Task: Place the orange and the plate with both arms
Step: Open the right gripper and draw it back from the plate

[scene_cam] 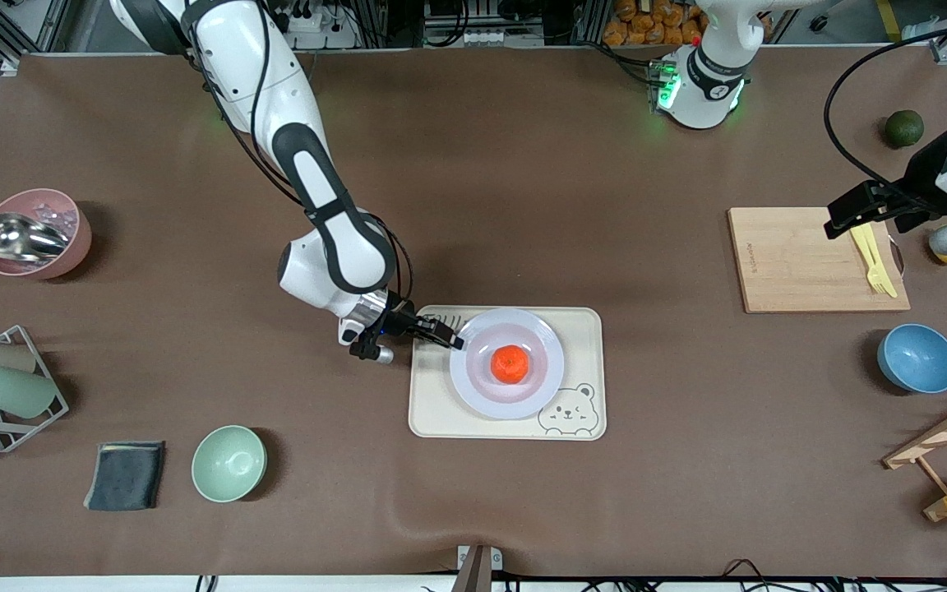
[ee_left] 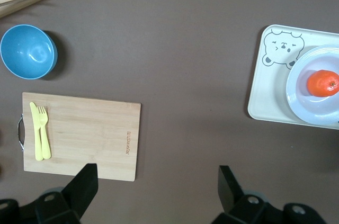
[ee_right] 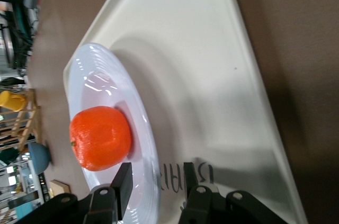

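Right end effector (scene_cam: 450,339) straddled the plate (scene_cam: 464,386) rim, fingers slightly apart, orange (scene_cam: 510,363) riding centred; left end effector (ee_left: 156,181) waited, spread wide, over the table (scene_cam: 523,205).

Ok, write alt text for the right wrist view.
The right gripper has its open fingers on either side of the rim of the plate, which holds the orange and rests on the cream tray.

orange (scene_cam: 510,363) red-orange | plate (scene_cam: 546,376) pale lavender | tray (scene_cam: 441,411) cream, bear print (scene_cam: 570,409)
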